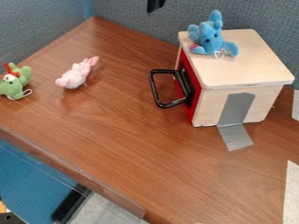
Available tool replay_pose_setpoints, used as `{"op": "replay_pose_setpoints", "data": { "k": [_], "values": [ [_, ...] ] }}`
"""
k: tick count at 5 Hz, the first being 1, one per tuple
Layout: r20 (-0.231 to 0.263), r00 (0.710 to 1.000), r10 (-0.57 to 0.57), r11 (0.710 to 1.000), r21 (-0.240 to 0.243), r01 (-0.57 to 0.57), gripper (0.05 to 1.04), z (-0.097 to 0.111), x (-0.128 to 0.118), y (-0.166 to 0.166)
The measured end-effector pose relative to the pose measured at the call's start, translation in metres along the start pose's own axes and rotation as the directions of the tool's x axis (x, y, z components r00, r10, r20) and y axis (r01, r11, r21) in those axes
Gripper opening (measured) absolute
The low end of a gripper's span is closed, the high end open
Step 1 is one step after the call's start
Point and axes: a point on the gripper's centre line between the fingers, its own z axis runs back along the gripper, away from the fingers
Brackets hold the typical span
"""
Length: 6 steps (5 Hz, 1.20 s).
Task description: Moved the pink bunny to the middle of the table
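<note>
End effector (154,5), blue toy (207,38) atop box (245,63)

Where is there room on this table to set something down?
The widest bare patch of the table lies between the black handle, the grey tape and the near edge. Another separates the handle from the pink bunny. It's tighter at left, where the green toy sits near the bunny, and on the box, where the blue toy sits.
</note>
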Motion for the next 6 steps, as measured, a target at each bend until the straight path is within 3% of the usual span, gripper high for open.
{"op": "replay_pose_setpoints", "data": {
  "k": [1, 2, 3, 4, 5, 6],
  "values": [
    [-0.035, 0.999, -0.003, 1.000, -0.013, 0.003, 1.000, -0.013, -0.001, -0.002],
    [-0.085, 0.994, 0.065, 0.997, -0.047, -0.069, 1.000, -0.047, -0.013, 0.025],
    [-0.061, 0.994, 0.091, 0.992, -0.083, -0.096, 1.000, -0.077, -0.035, 0.060],
    [-0.005, 0.995, 0.097, 0.993, -0.069, -0.097, 1.000, -0.103, -0.047, 0.078],
    [-0.022, 0.992, 0.127, 0.992, 0.013, -0.127, 1.000, -0.137, -0.059, 0.098],
    [-0.024, 0.988, 0.150, 0.983, 0.109, -0.146, 1.000, -0.156, -0.061, 0.113]
  ]
}}
